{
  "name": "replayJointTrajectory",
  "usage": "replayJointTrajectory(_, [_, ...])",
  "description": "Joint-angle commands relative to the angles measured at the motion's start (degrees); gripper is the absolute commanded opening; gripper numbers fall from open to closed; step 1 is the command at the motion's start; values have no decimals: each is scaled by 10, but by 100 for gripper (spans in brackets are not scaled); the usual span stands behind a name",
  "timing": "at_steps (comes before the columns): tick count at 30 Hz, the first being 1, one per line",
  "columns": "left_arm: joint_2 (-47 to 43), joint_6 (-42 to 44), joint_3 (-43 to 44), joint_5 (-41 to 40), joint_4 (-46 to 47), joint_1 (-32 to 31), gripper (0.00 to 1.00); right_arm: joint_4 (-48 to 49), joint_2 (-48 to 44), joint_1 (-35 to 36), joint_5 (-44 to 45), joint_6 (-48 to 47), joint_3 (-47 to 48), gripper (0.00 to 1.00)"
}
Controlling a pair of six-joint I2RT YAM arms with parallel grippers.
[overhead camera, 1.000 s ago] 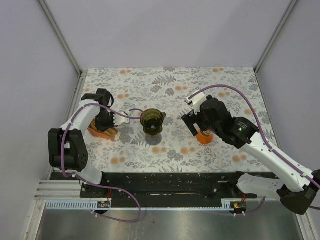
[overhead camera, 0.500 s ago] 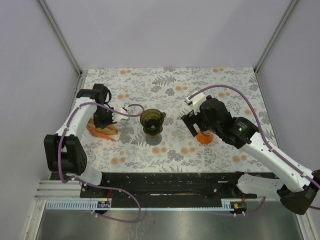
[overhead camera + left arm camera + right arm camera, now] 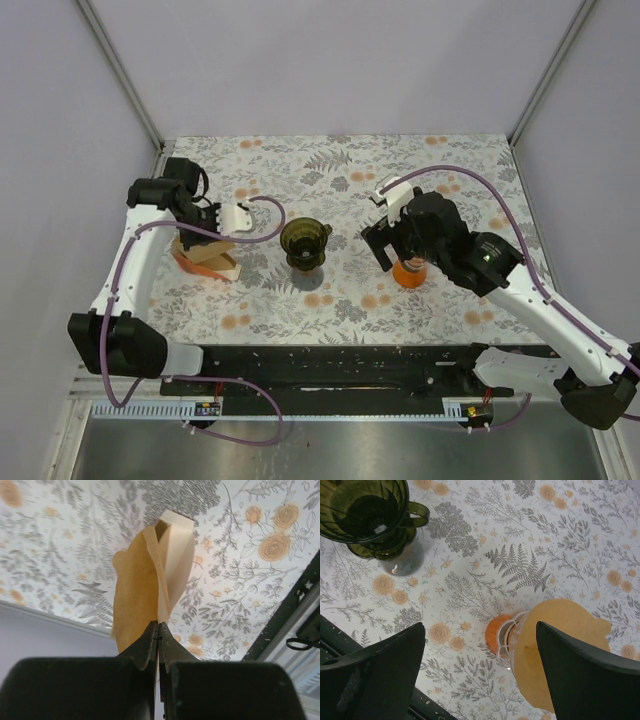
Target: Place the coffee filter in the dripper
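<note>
Coffee filter (image 3: 132, 597), brown paper with a ribbed seam, is pinched at its edge by the left claw (image 3: 158, 629), whose jaws are pressed tight together on it. We see it at the left side of the table (image 3: 450, 170), reaching out over a cream holder (image 3: 179, 545); whether the two touch we cannot tell. It is well apart from the dripper (image 3: 305, 241), a dark green ribbed cone with a handle that stands upright near the middle of the table. To the right of the dripper, the right claw (image 3: 480, 630) hovers with its jaws spread wide, gripping nothing, over an orange-based stand (image 3: 499, 632) that carries a brown paper disc (image 3: 565, 645).
</note>
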Motion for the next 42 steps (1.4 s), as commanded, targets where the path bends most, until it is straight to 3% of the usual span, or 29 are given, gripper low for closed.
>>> replayJointTrajectory(1, [-49,3,58,81,-22,3,0,31,-21,-2,-49,14,45,100])
replayJointTrajectory(7, [-89,37,107,167,-87,2,0,76,7,-2,-138,35,88,99])
replayJointTrajectory(15, [-180,73,123,239,-120,-23,0,133,157,-2,-359,85,221,98])
replayJointTrajectory(18, [-189,43,143,255,-120,-39,0,171,203,-1,-415,109,253,98])
replayJointTrajectory(25, [-190,23,149,284,-120,-87,0,206,300,21,-473,133,322,97])
replayJointTrajectory(31, [-181,14,146,290,-120,-124,0,258,332,34,-515,161,328,96])
replayJointTrajectory(39, [-172,7,147,285,-120,-153,0,250,364,49,-526,162,332,87])
replayJointTrajectory(42, [-170,5,145,284,-120,-158,0,247,371,48,-516,163,334,77])
